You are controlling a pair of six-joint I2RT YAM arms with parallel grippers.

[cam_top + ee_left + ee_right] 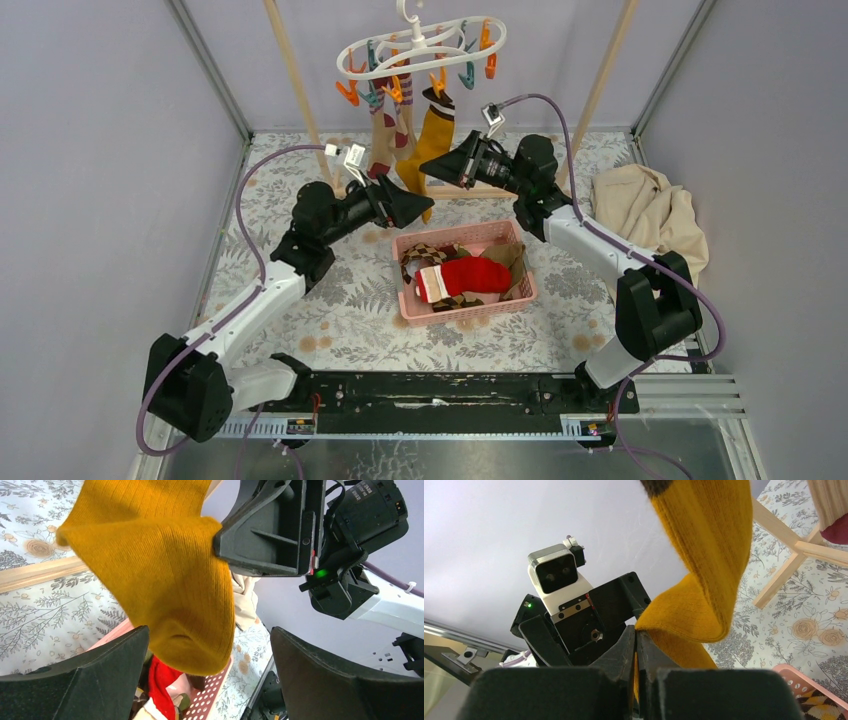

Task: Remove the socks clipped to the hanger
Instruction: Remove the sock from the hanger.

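Note:
The white hanger (pixel 420 45) with coloured clips hangs at the top. A mustard yellow sock (pixel 432 135) and a brown and a maroon-striped sock (pixel 385 130) are clipped to it. My right gripper (pixel 428 166) is shut on the mustard sock's lower part; the right wrist view shows the fabric (pixel 704 615) pinched in the closed gripper (pixel 636 645). My left gripper (pixel 425 207) is open just below, and the sock's toe (pixel 160 580) hangs between its spread fingers (pixel 75 680). A red Santa sock (pixel 470 275) and an argyle sock (pixel 425 252) lie in the basket.
A pink perforated basket (pixel 470 312) stands under the hanger, mid-table. The tall wooden rack's poles (pixel 290 90) and base bar (pixel 35 572) frame the hanger. A large beige cloth (pixel 650 210) lies at the right. The two grippers are very close together.

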